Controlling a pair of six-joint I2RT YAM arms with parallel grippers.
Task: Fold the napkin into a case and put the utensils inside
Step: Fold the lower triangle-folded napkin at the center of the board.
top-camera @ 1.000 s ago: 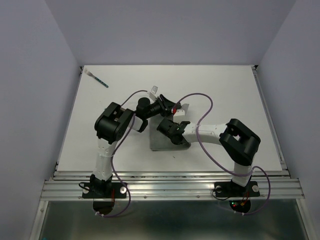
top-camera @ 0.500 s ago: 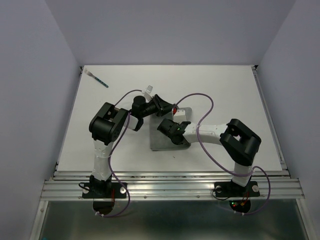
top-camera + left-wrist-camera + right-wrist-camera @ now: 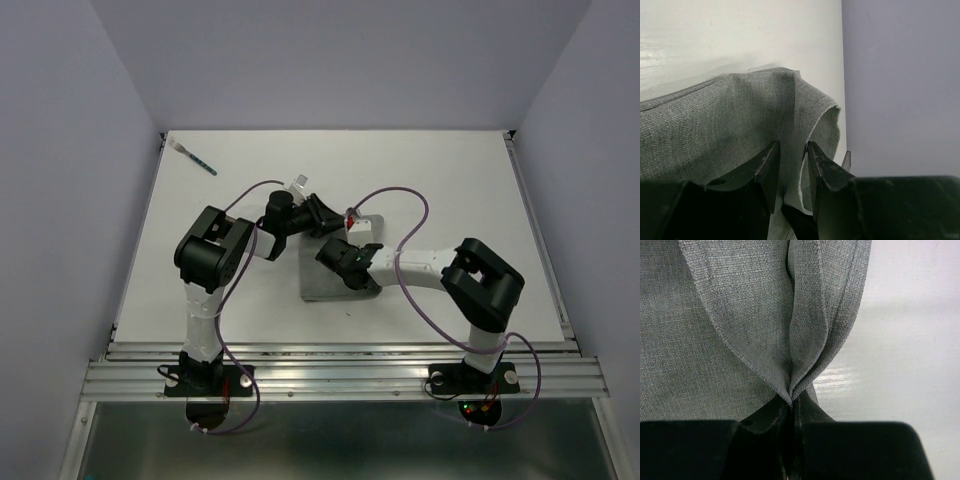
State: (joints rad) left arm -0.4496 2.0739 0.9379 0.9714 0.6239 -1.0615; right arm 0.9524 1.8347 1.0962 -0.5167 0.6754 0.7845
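Shift: Left arm (image 3: 212, 255) has swung its elbow out, away from the napkin (image 3: 322, 286), over the last second, while the right arm (image 3: 430, 265) has barely budged.
Pouch: no finished case yet, and in the left wrist view the napkin's end curls up into an open loop of cloth.
Contents: one utensil (image 3: 198, 160) lies on the table (image 3: 450, 180), well apart from the napkin, off at the far left corner.
Napkin position: mid-table, flat part on the near side, both wrists crowding over its far edge.
Napkin look: plain grey weave, layered, hemmed edges showing, one ridge lifted off the table.
Left gripper (image 3: 791, 150): fingers straddle the raised ridge with cloth between them, and it's not yet clamped on the napkin.
Right gripper (image 3: 790, 402): clenched tight, two folds of napkin pinched together right at the tips.
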